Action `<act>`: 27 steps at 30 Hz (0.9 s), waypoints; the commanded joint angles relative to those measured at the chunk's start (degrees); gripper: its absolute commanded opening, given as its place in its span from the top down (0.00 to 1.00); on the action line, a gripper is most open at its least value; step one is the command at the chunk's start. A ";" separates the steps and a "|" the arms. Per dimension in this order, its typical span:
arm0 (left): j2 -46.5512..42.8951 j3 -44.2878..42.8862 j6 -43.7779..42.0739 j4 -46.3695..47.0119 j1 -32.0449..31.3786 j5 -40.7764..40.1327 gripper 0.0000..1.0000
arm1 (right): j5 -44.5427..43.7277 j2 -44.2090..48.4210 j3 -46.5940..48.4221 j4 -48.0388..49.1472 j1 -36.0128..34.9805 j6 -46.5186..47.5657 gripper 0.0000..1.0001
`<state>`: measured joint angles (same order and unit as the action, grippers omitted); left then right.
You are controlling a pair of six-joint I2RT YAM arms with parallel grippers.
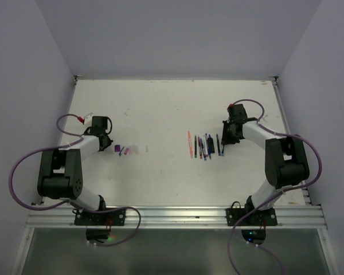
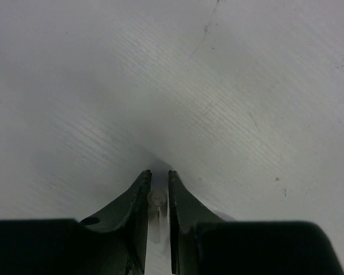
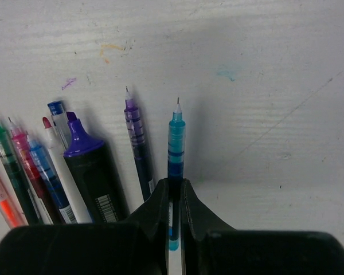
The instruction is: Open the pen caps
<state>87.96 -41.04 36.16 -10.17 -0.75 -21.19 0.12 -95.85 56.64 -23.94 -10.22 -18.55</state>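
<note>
Pen caps [image 1: 128, 151]: purple, pink and whitish, are laid on the table [image 1: 160, 109], left of the pen row [image 1: 202, 146] | left gripper [image 2: 159, 174] is closed on a whitish cap [image 2: 156, 199] | right gripper [image 3: 175, 186] is clamped on an uncapped teal pen [image 3: 176, 137] beside the row.

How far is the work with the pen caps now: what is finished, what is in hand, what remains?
Done: loose caps lie beside the left gripper, and the pens in the row show bare tips. In hand: the right gripper is shut on a teal pen, uncapped; a whitish cap sits between the left fingers. Left: probably only setting both down.
</note>
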 commanded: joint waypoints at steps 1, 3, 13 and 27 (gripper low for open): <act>1.51 0.87 0.22 1.64 0.31 3.70 0.79 | 0.06 -1.09 1.98 2.67 0.20 0.61 0.93; 1.25 1.22 0.22 2.26 0.31 5.10 0.74 | 0.14 -1.44 1.98 3.03 0.11 0.70 0.88; -0.33 3.07 1.54 2.97 0.31 5.72 0.50 | 0.06 0.67 2.16 2.67 0.11 0.97 0.54; -18.87 2.10 4.44 -7.84 0.31 5.18 0.00 | -3.46 18.30 -1.43 -3.20 -0.06 -0.79 0.01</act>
<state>73.93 -38.44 38.92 -14.63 -0.75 -16.67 -2.39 -85.30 56.88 -24.64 -10.22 -18.28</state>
